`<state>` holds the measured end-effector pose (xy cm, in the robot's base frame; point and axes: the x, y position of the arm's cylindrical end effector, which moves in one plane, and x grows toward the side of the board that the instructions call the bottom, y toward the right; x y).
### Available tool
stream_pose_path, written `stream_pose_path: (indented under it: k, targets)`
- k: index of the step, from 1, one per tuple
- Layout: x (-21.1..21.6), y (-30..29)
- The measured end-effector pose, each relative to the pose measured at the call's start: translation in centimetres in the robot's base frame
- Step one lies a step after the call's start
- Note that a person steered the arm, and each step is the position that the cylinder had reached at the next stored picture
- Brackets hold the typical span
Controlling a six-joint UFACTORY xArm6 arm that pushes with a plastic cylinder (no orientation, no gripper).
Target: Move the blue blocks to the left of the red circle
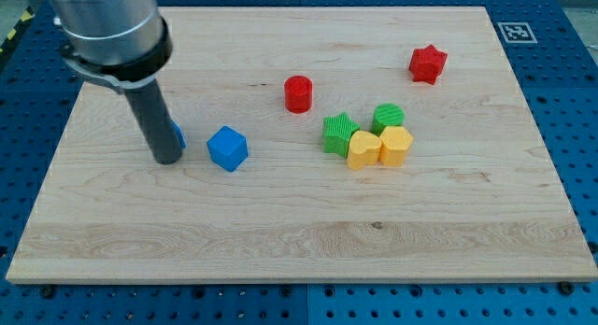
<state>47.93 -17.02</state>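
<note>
The red circle [298,93] is a short red cylinder near the board's upper middle. A blue cube [227,148] lies to its lower left. A second blue block [177,135] shows only as a sliver behind the rod, at its right side; its shape cannot be made out. My tip [166,159] rests on the board at the view's left, touching or right beside that hidden blue block, and well left of the blue cube.
A red star [428,63] sits at the upper right. A green star [339,134], a green cylinder [389,117], a yellow heart [363,149] and a yellow block [396,146] cluster right of centre. The wooden board [299,260] lies on a blue pegboard.
</note>
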Motion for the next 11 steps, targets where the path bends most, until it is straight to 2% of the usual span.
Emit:
stream_pose_path:
  k: [1,4,6,7,8,9,11]
  targets:
    - [0.0,-2.5]
    - [-0.3,-0.9]
    - [-7.2,-0.9]
    - [-6.8,-0.9]
    - [0.0,-0.7]
    - [2.5,4.2]
    - [2.4,11.2]
